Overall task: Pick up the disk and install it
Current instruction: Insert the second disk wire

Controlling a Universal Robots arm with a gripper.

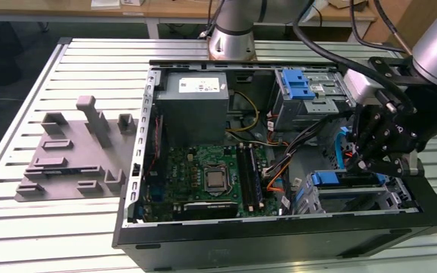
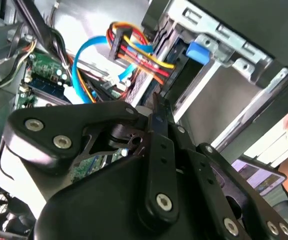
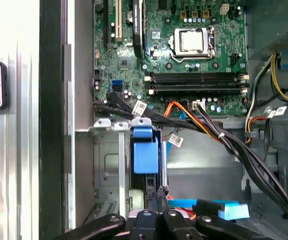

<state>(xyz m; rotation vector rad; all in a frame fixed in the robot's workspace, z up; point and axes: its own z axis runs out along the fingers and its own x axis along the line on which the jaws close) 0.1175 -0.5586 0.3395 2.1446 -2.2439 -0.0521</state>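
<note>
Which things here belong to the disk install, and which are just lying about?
Job in hand:
gripper, shut, at the lower bay
disk, blue-framed, seemingly in that bay
computer case

Lying about:
grey moulded fixture on the table
power supply
upper drive cage
motherboard

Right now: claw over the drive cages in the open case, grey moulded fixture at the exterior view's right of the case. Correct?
One slip: the exterior view shows the grey moulded fixture at its left of the case. The claw is over the drive cages, as said.
</note>
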